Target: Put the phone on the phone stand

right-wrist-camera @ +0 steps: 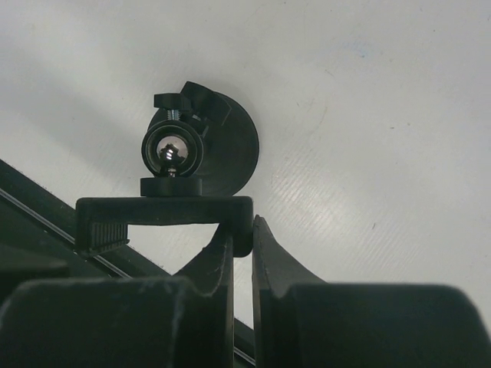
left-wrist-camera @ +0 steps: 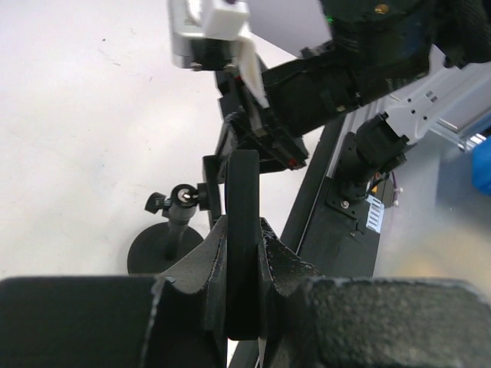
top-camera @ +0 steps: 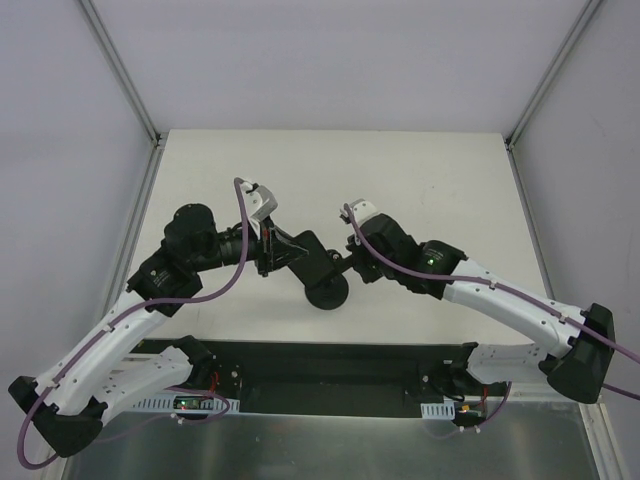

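Slim flat black smartphone (left-wrist-camera: 244, 192): held edge-on off the table, left gripper (left-wrist-camera: 244, 247) closed on its faces. Judged stiff, light, slick; hold it mid-length. Black disc-base phone stand (right-wrist-camera: 230, 146) at 4 o'clock; right gripper (right-wrist-camera: 242, 234) pinched tight on its clamp bracket (right-wrist-camera: 165, 211).

The left end effector (left-wrist-camera: 244, 257) grips the phone (left-wrist-camera: 242, 192) edge-on, with the phone stand (left-wrist-camera: 157, 251) just behind it.

The left arm (top-camera: 110, 345) and right arm (top-camera: 500, 300) have white link shells, black motor housings at the joints and black base blocks far behind the jaws. A purple cable (top-camera: 215, 290) loops along each. The fingers (right-wrist-camera: 207, 276) are grainy matte black, and a green light (top-camera: 430, 262) glows behind the right jaws.
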Controlling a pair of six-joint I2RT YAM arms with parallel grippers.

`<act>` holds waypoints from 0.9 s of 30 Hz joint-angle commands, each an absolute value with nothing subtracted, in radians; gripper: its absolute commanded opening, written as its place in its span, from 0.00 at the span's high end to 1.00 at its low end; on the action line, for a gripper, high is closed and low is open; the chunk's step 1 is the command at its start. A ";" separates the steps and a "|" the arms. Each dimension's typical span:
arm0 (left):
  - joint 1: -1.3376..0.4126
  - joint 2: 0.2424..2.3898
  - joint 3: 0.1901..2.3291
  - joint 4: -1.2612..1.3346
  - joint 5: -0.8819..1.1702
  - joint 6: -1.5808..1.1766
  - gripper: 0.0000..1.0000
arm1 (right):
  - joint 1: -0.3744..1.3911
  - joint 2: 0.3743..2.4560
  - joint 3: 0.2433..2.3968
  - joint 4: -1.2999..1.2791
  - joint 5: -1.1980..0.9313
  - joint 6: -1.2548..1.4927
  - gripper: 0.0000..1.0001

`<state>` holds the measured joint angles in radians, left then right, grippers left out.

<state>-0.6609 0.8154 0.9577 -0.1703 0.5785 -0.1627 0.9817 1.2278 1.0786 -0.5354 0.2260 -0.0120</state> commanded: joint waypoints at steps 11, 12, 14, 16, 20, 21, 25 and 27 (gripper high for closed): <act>-0.661 0.822 0.968 0.054 0.559 -0.184 1.00 | 0.950 1.166 1.072 -0.540 0.192 0.071 0.99; -0.661 0.816 0.954 0.086 0.542 -0.190 1.00 | 0.946 1.163 1.071 -0.537 0.183 0.071 0.99; -0.661 0.808 0.937 0.116 0.513 -0.198 1.00 | 0.937 1.152 1.060 -0.531 0.173 0.069 0.99; -0.661 0.816 0.939 0.129 0.499 -0.202 1.00 | 0.931 1.134 1.043 -0.523 0.163 0.069 0.99; -0.661 0.847 0.959 0.098 0.422 -0.227 1.00 | 0.907 1.098 1.008 -0.512 0.143 0.064 0.99; -0.661 0.851 0.965 0.091 0.401 -0.241 1.00 | 0.899 1.088 0.999 -0.509 0.135 0.063 0.99; -0.660 0.906 1.002 0.075 0.480 -0.258 1.00 | 0.842 1.043 0.944 -0.485 0.089 0.060 0.99; -0.658 0.952 1.029 0.071 0.582 -0.239 1.00 | 0.828 1.029 0.934 -0.483 0.066 0.066 0.99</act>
<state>-0.6598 0.9031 0.9417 -0.0101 0.4480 -0.2298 0.8642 1.0748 0.9535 -0.5133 0.1165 0.0467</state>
